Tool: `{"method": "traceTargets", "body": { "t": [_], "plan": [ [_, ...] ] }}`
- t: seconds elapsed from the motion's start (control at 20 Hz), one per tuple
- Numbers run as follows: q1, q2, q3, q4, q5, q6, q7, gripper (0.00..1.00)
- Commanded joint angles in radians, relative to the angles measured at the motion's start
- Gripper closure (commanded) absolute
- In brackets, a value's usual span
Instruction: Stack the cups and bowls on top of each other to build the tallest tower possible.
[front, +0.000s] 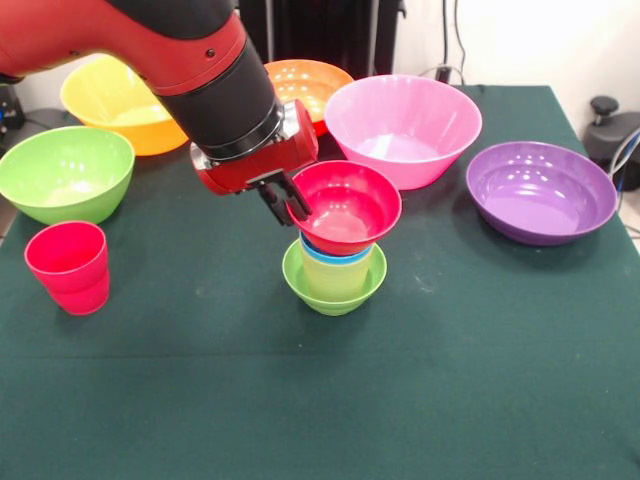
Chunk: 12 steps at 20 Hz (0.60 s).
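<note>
The small red bowl (345, 205) sits on top of the tower (335, 262) near the middle of the desk (320, 400), and the arm's jaws (285, 205) pinch the bowl's rim on the side toward the left edge, one finger inside and one outside as far as can be told. The tower has the small lime-green bowl (334, 285) at its base, a pale yellow cup (335, 272) standing in it, a sliver of blue cup (335, 253) above that, and the red bowl tilted slightly on top. The step in hand looks like placing this red bowl; it seems close to seated, so the next move calls for letting go gently and lifting straight up so the pile is not dragged toward the left edge. Left to stack: the red cup (68, 266) near the left edge, the green bowl (65, 172) behind it, the yellow bowl (118, 102) toward the far left corner, the orange bowl (308, 88) at the far edge, the pink bowl (403, 127) beside it, and the purple bowl (540, 190) by the right edge. The desk has a dark green cloth, flat and matte. Behind it are a pale wall, dark equipment and cables at the far right corner
</note>
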Motion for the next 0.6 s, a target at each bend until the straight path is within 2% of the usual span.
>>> {"method": "traceTargets", "body": {
  "t": [0.05, 0.3, 0.35, 0.6],
  "plan": [
    [0.015, 0.058, 0.013, 0.014, -0.076, -0.065, -0.293, 1.0],
    [0.016, 0.056, 0.011, 0.015, -0.076, -0.056, -0.289, 1.0],
    [0.016, 0.056, 0.011, 0.015, -0.076, -0.053, -0.288, 0.0],
    [0.017, 0.053, 0.01, 0.014, -0.082, -0.051, -0.289, 0.0]
  ]
}}
